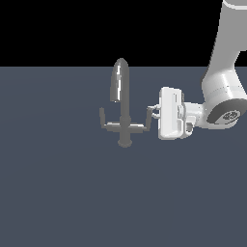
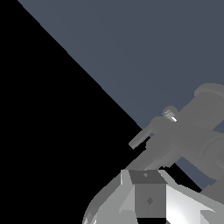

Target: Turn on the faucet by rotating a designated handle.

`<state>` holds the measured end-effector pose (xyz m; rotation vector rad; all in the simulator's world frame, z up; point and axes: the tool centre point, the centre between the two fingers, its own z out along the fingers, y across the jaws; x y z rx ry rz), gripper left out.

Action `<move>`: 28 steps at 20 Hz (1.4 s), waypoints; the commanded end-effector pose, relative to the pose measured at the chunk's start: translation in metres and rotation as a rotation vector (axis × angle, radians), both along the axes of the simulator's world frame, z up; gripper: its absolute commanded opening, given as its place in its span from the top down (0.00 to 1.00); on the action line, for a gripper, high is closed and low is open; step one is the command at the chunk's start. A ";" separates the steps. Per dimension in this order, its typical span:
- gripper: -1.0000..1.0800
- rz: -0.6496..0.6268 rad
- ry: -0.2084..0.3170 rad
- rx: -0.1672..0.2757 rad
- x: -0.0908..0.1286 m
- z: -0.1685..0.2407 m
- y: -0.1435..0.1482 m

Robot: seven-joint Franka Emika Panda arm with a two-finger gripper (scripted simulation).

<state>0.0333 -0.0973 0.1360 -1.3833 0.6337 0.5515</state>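
The faucet (image 1: 122, 103) stands alone near the middle of the desk (image 1: 58, 193) — nothing else sits around it, and nothing lies between it and the arm. Its arched spout rises from a round base, with a thin lever branching off each side of the stem. The handle (image 1: 140, 124), the lever on the exterior view's right, runs out level and ends in a short upturned tip.

The gripper (image 1: 154, 111) comes in sideways from the exterior view's right, its white hand level with that tip and its fingers (image 1: 152, 108) right at it. Whether they are apart or clamped on the handle I cannot tell — both views are too crowded there.

The desk is a plain slate-blue surface, flat and unmarked. Behind it the room is simply black.
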 end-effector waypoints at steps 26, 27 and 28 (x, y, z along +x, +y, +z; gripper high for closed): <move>1.00 -0.012 0.010 0.014 -0.038 0.005 0.008; 1.00 -0.012 0.010 0.014 -0.041 0.004 0.008; 1.00 -0.012 0.009 0.014 -0.044 0.003 0.009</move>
